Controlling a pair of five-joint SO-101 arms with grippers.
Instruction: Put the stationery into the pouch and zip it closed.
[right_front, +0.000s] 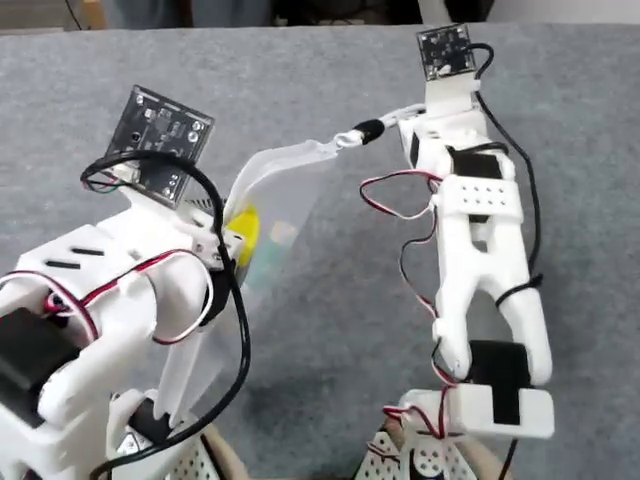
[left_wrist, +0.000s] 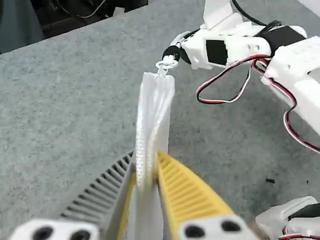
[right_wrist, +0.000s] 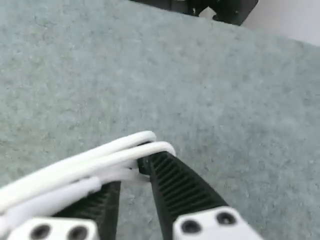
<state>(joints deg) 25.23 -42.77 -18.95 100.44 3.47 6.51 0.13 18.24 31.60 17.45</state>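
The translucent white pouch (right_front: 275, 195) is held up off the grey table between the two arms. My left gripper (left_wrist: 146, 165), with one grey and one yellow finger, is shut on the pouch's zipper edge (left_wrist: 152, 107). Its yellow finger (right_front: 245, 232) shows against the pouch in the high view. My right gripper (right_wrist: 135, 167), with black fingers, is shut on the white zipper pull cord (right_wrist: 147, 145) at the pouch's far end (right_front: 345, 138). In the left wrist view the right gripper (left_wrist: 172, 50) holds the cord (left_wrist: 165, 62) just past the pouch's end. Faint coloured shapes (right_front: 282, 235) show through the pouch wall.
Grey felt covers the table (right_front: 300, 80) all around. Red and black cables (right_front: 400, 200) hang off the right arm. The left arm's body (right_front: 90, 330) covers the near left of the table.
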